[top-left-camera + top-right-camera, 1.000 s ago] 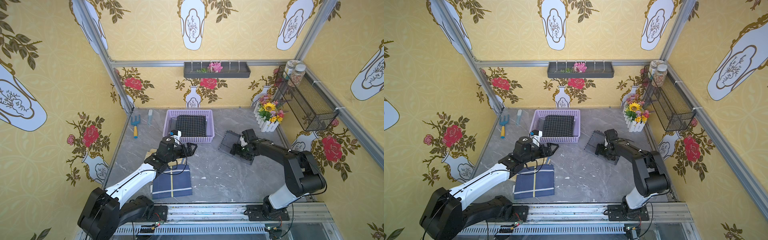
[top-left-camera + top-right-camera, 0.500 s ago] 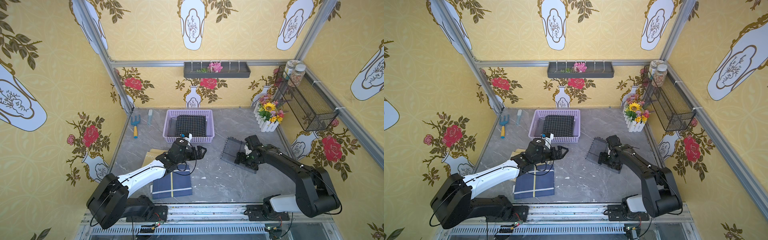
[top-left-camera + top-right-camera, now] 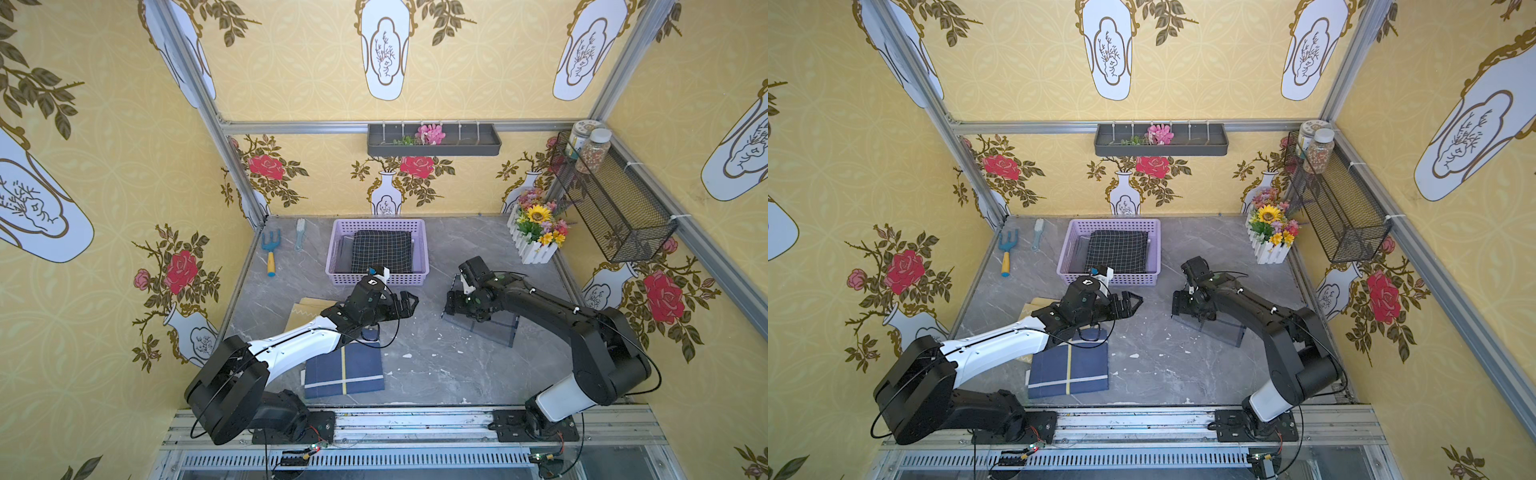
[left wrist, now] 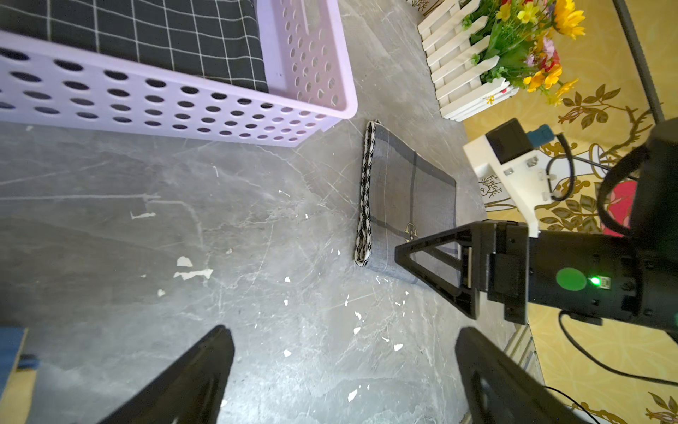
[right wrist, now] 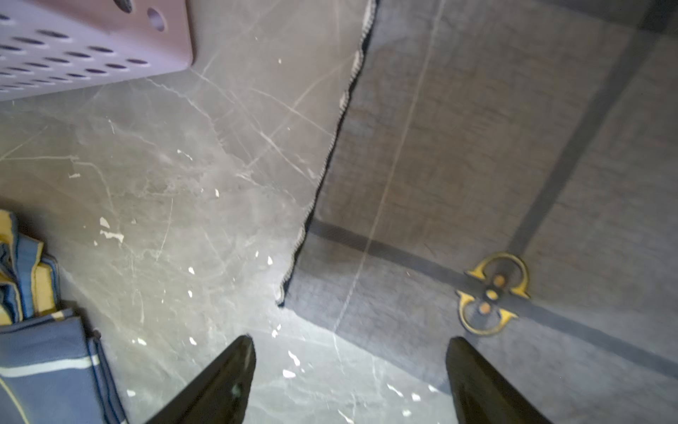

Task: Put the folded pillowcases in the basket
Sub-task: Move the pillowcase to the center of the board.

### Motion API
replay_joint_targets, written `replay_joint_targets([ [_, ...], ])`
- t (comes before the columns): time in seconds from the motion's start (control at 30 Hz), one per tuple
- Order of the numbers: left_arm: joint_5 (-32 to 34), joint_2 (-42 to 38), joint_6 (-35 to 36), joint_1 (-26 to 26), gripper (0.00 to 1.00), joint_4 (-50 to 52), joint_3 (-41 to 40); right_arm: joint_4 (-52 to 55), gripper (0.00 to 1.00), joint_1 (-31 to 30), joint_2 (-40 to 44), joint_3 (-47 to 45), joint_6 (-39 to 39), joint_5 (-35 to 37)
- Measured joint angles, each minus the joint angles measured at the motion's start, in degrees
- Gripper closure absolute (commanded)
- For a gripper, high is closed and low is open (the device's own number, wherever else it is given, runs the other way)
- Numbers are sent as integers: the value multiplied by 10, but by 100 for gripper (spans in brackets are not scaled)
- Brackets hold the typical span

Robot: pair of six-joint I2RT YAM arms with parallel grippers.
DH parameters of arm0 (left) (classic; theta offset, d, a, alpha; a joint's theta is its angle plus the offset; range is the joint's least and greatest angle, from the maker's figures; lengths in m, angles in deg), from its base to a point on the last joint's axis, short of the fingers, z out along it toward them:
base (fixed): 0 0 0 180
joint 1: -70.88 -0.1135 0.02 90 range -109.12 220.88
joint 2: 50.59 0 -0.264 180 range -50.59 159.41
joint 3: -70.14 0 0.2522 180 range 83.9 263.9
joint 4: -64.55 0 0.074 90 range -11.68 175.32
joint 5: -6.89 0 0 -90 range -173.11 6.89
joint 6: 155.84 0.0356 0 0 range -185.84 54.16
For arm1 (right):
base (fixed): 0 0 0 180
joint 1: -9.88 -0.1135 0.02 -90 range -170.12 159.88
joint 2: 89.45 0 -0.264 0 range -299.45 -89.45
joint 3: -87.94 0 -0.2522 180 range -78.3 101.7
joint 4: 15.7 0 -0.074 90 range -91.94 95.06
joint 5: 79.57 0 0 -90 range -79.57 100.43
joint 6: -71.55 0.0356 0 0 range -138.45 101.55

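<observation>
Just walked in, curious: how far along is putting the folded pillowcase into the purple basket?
Done: a black checked cloth lies in the basket. In hand: nothing yet; the right gripper hangs open over the grey pillowcase on the table, and the left gripper is open and empty. Left: gripping it and moving it in.

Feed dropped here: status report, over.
Left gripper open, empty. Right gripper open above grey folded fabric pillowcase, flat on table beside lilac perforated plastic basket. Black checked folded cloth already in basket.
</observation>
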Motion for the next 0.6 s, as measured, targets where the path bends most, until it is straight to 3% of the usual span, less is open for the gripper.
replay_joint_targets([
  [0.2,5,-2,0,0,0,2,0,-18,15,-15,-42,6,13,-4],
  [0.6,15,5,1,0,0,9,6,-45,15,-75,-28,-42,41,-4],
])
